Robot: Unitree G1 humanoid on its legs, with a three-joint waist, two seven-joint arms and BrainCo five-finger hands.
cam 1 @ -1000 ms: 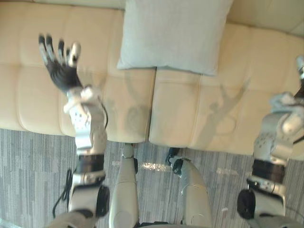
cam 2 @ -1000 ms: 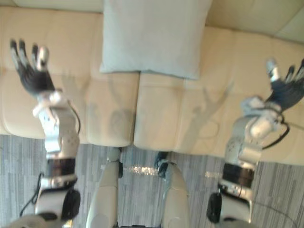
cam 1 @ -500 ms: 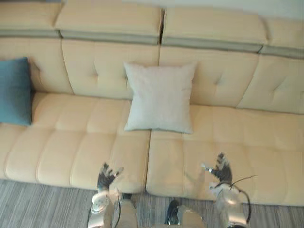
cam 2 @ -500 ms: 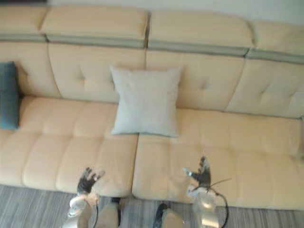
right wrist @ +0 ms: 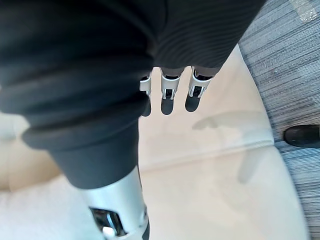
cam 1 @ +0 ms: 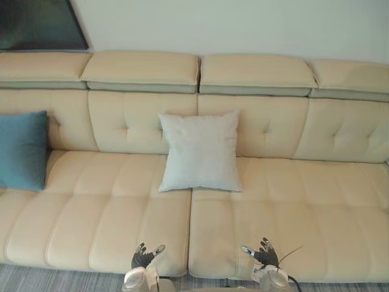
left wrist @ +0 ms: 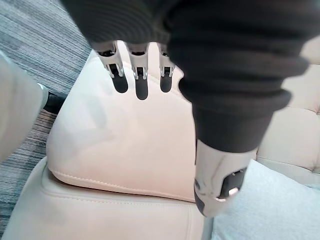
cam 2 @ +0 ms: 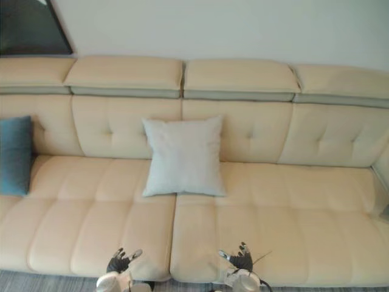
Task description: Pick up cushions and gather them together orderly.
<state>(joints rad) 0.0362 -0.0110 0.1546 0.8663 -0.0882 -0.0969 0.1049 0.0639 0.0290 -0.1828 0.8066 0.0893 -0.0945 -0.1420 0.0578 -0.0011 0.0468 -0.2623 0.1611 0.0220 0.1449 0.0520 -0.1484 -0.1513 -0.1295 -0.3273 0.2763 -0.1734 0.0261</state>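
left hand (cam 1: 144, 255) is low over the front edge of the sofa (cam 1: 292, 201), fingers (left wrist: 141, 85) straight and fanned a little apart, thumb (left wrist: 220, 185) standing off to one side, nothing in its grasp, and in its wrist view the dark tips hang clear above the cream seat without touching it. right hand (cam 1: 262, 253) mirrors it over the next seat section, fingers (right wrist: 168, 97) straight in a loose row, thumb (right wrist: 120, 220) out wide, palm empty, tips off the leather. the two hands are well apart, one to each side of the seam that splits the seat down the middle. now the cushions: the pale grey cushion (cam 1: 199, 152) is square and smooth, leaning upright against the tufted backrest right at that central seam, its lower edge resting on the seat and its corners a touch pointed. it is well away from both hands, up at the back of the sofa. the teal cushion (cam 1: 23, 149) is far over on the robot's left, also propped upright against the backrest, cut off by the edge of the view, well apart from the grey one. the sofa itself is a long cream leather piece with padded headrests along the top. a strip of grey striped carpet (cam 1: 61, 281) runs under its front edge, a plain light wall (cam 1: 243, 27) is behind, with a dark panel (cam 1: 36, 24) in the upper left corner.
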